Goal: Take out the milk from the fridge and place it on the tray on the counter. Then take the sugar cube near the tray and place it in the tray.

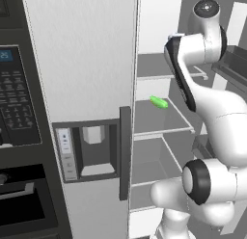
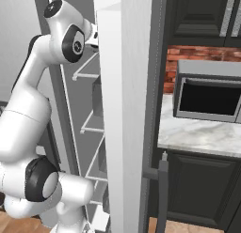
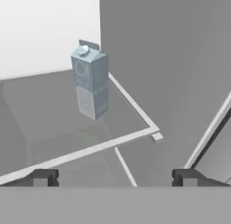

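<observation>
Pincer (image 3: 115, 177) spread wide, gripping nothing — both dark fingertips (image 3: 44, 177) apart at the bottom of the hand view. Ahead of it and a little left, well apart: the milk (image 3: 91, 80), upright on a glass shelf (image 3: 45, 123) inside the fridge (image 1: 82, 55), near the back wall. Below, on a lower shelf — a small green item (image 1: 158, 102). Off to the right, beyond the open fridge door (image 2: 124, 110), the counter (image 2: 197, 133).

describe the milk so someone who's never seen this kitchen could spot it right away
Start at the tall light-grey fridge, whose right side stands open onto glass shelves. In the hand view, the milk stands upright on a shelf near the back wall. It is a small pale blue-grey carton with a gabled top and a round cap, unlike the flat green item on a shelf in the left base view.
</observation>
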You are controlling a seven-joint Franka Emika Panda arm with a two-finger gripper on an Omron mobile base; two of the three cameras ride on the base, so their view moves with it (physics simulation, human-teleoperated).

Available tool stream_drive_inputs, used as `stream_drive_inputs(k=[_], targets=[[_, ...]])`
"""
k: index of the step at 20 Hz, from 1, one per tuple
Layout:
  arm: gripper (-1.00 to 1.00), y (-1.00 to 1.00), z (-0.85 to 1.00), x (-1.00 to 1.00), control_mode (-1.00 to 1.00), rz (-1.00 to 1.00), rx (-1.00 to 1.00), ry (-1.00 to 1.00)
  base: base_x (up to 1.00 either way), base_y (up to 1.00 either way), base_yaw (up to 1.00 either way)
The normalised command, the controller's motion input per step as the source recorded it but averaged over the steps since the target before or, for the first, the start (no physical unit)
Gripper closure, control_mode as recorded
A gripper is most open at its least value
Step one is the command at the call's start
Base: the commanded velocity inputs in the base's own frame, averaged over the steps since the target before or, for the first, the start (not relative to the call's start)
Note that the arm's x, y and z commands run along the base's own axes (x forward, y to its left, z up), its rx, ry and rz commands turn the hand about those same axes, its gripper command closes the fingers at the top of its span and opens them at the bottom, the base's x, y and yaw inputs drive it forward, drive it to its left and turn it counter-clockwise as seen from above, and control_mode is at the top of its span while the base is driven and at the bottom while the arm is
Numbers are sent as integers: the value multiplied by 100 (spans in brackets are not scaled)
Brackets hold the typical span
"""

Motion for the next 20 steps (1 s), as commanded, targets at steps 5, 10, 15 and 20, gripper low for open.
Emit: stream_drive_inputs(k=[5, 10, 15, 20], targets=[[-100, -6, 0, 37, -100, -1, 0, -18, 0, 0, 0], [-100, -7, 0, 33, -100, -7, 0, -9, 0, 0, 0], [-100, -3, 1, 31, -100, -7, 0, 6, 0, 0, 0], [-100, 0, 4, 29, -100, -1, 0, 7, 0, 0, 0]])
